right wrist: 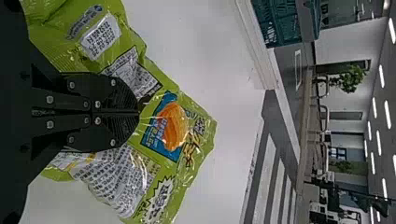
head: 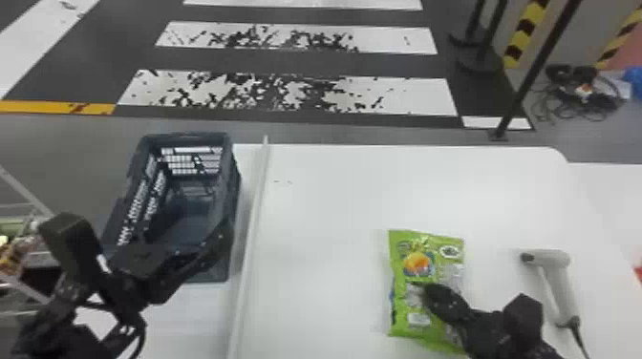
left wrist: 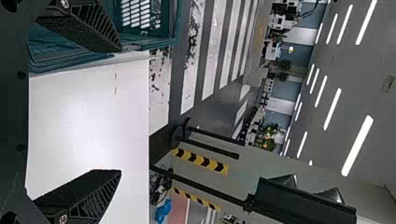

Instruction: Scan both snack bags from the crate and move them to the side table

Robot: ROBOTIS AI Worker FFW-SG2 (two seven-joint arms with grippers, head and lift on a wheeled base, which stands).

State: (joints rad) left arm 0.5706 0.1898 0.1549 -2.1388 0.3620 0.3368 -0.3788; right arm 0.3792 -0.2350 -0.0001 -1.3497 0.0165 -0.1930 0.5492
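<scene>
The green snack bag [head: 425, 248] is over the white table in the head view, with my right gripper [head: 427, 291] at its lower part. In the right wrist view the right gripper [right wrist: 139, 112] has its fingers together, pinching the bag [right wrist: 187, 154], whose film creases around the tips. My left gripper [head: 165, 272] is at the near end of the dark crate [head: 231, 191]; in the left wrist view the left gripper [left wrist: 120, 111] is open with nothing between its fingers. A grey handheld scanner [head: 556, 267] lies right of the bag.
A raised white strip [head: 253, 229] runs along the white table [head: 325, 215] between crate and bag. The scanner's cable [head: 579, 336] leads toward the near edge. Wire shelving [head: 24, 281] stands at the left; black posts [head: 535, 71] stand beyond the table.
</scene>
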